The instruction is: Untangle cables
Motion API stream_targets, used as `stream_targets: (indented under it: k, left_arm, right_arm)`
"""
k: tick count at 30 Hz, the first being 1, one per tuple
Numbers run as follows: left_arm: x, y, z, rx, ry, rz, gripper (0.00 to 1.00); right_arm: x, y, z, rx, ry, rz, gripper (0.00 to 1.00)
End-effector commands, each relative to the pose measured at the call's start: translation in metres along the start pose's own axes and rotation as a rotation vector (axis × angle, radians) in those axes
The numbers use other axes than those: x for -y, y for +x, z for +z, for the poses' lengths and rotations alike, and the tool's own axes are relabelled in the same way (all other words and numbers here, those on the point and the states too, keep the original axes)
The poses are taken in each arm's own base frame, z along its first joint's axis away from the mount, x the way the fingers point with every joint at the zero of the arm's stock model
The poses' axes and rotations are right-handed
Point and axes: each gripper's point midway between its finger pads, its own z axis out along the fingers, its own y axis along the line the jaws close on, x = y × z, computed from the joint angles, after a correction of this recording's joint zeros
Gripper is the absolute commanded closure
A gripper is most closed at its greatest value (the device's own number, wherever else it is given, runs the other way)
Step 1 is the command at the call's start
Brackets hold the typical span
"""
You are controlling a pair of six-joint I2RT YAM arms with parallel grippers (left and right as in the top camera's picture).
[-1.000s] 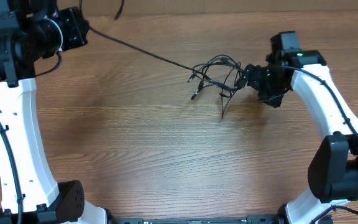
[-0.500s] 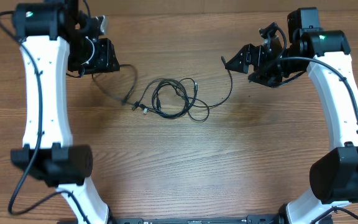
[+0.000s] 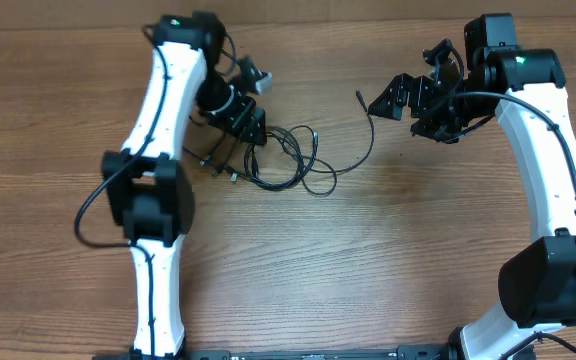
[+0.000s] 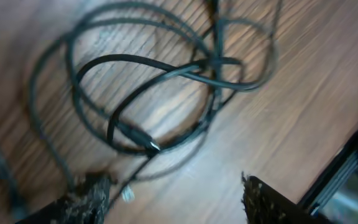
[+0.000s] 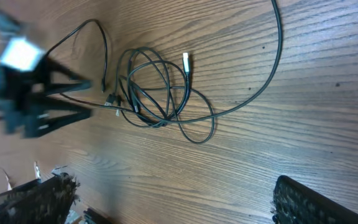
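Over the coil's left edge, my left tool [image 4: 173, 198] sits partly open and empty. It swung in from the far left half a second back, so a grab looks next. Mid-worktop [image 3: 368, 260] the cables [image 3: 283, 160] lie shifted left, loops crossed, nothing freed yet. My right tool [image 3: 405, 100], wide and empty, hovers beside the long tail's plug [image 3: 360, 97]. Overlapping loops block a clean pick.

This looks like a robotics lab bench. A brown wood-grain table [image 3: 388, 260] fills the whole overhead view. Two machines are mounted along its near edge: the left white-and-black jointed robot arm [image 3: 160, 110] with its base at about 7 o'clock, and the right white-and-black jointed robot arm [image 3: 553, 150] at about 5 o'clock. A tangle of thin black cables [image 3: 288, 165] lies near the centre as test material.
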Motion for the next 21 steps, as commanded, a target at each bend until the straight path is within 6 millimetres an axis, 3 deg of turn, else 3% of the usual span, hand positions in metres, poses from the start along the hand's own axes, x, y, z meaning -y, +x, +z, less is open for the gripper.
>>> stream_targets:
  k: [1, 4, 7, 10, 11, 13, 15, 17, 21]
  left_arm:
    - [-0.019, -0.003, 0.041, -0.073, -0.017, 0.099, 0.33]
    - [-0.033, -0.013, 0.059, -0.049, -0.024, 0.111, 0.34]
    - [-0.043, -0.027, 0.067, -0.004, -0.049, 0.114, 0.47]
    - [-0.046, -0.037, 0.068, 0.032, -0.068, 0.131, 0.52]
    - [-0.047, -0.039, 0.068, 0.038, -0.071, 0.136, 0.59]
    - [-0.043, -0.042, 0.070, 0.046, -0.058, 0.141, 0.96]
    - [-0.034, -0.043, 0.067, 0.059, -0.023, 0.142, 0.96]
    - [-0.026, -0.051, 0.049, 0.101, -0.019, 0.093, 0.96]
    - [0.013, -0.083, -0.047, 0.330, -0.031, 0.046, 0.96]
  right_arm:
    - [-0.005, -0.005, -0.011, 0.037, -0.001, -0.023, 0.00]
    - [-0.005, -0.004, -0.011, 0.037, 0.000, -0.023, 0.00]
    - [-0.005, -0.004, -0.011, 0.037, 0.000, -0.023, 0.00]
    - [-0.005, -0.004, -0.011, 0.037, 0.000, -0.023, 0.00]
    - [-0.005, -0.004, -0.011, 0.036, 0.000, -0.022, 0.00]
    - [-0.005, -0.003, -0.011, 0.031, 0.001, -0.019, 0.00]
    - [-0.005, -0.003, -0.011, 0.031, -0.001, -0.019, 0.00]
    - [-0.007, -0.003, -0.011, 0.031, -0.012, -0.022, 0.00]
    - [-0.020, -0.005, -0.011, 0.035, -0.084, -0.062, 0.00]
